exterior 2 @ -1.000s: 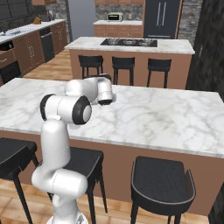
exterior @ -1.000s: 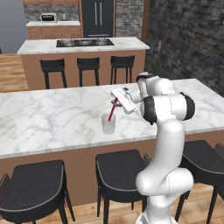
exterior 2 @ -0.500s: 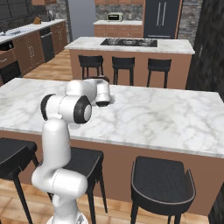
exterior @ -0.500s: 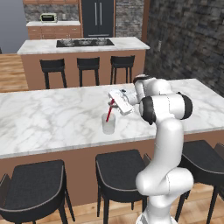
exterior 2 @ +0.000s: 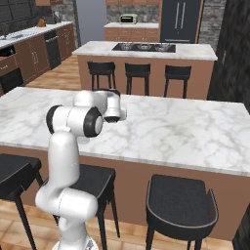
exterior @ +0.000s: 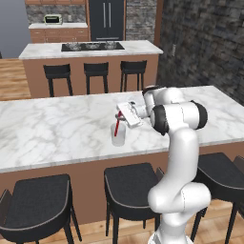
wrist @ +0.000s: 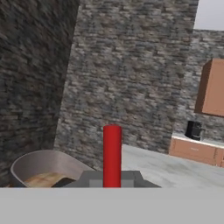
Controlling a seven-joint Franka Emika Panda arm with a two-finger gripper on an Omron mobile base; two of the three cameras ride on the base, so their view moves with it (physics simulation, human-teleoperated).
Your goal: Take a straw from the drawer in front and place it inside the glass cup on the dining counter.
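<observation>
In the left base view I am standing in front of the dining counter (exterior: 57, 128), my arm rising from the floor between the stools (exterior: 131, 190) and folding at the elbow so that my forearm is reaching sideways over the marble. My gripper (exterior: 122, 114) is sitting just above the glass cup (exterior: 118, 135), clenched on the top end of the straw (exterior: 116, 127), whose lower part is slanting down inside the cup. So I am judging the fetching done and the placing nearly so: the straw is already in the cup, and what is left is to let go and pull my hand away without tipping the cup. In the right base view my upper arm and elbow are blocking the work spot; my wrist is bending away over the counter near its rear edge, and the cup and straw are hidden behind my own body there. In the hand view the straw (wrist: 112, 155) is standing up red and straight between my fingertips (wrist: 89, 178), gripped tight, my hand is pointing roughly level toward a stone wall (wrist: 131, 74), and a curved greyish rim is lying just beside it at the lower left.
</observation>
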